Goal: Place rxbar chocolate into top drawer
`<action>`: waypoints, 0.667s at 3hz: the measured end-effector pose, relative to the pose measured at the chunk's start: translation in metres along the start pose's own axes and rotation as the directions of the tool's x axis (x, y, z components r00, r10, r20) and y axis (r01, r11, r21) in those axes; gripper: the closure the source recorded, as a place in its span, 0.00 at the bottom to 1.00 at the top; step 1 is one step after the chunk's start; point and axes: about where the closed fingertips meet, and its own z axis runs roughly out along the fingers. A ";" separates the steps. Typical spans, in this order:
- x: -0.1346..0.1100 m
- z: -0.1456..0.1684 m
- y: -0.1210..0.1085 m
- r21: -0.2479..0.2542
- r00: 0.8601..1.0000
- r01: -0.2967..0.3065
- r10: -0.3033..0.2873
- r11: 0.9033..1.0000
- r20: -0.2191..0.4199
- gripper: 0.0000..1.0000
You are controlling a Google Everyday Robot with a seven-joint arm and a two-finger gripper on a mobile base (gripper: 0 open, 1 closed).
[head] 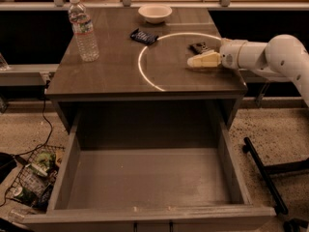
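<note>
The rxbar chocolate [199, 47], a small black wrapper, lies flat on the right side of the tabletop. My gripper [193, 62] reaches in from the right on a white arm and hovers low over the table. It is just in front of the bar and points left. I see nothing held in it. The top drawer [149, 178] is pulled fully open below the tabletop, and its flat grey-brown bottom is bare.
A dark bluish wrapper [144, 36] lies mid-table and a white bowl [154, 12] sits at the back. A water bottle [83, 29] stands at the left. A pale ring [145, 76] marks the tabletop. A wire basket [30, 178] sits on the floor left, black stand legs [263, 170] on the right.
</note>
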 end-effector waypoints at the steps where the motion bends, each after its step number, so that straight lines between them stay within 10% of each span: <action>1: 0.009 0.005 0.006 -0.012 1.000 -0.023 0.023 1.000 -0.006 0.00; 2: 0.018 0.009 0.013 -0.020 1.000 -0.024 0.024 1.000 -0.009 0.18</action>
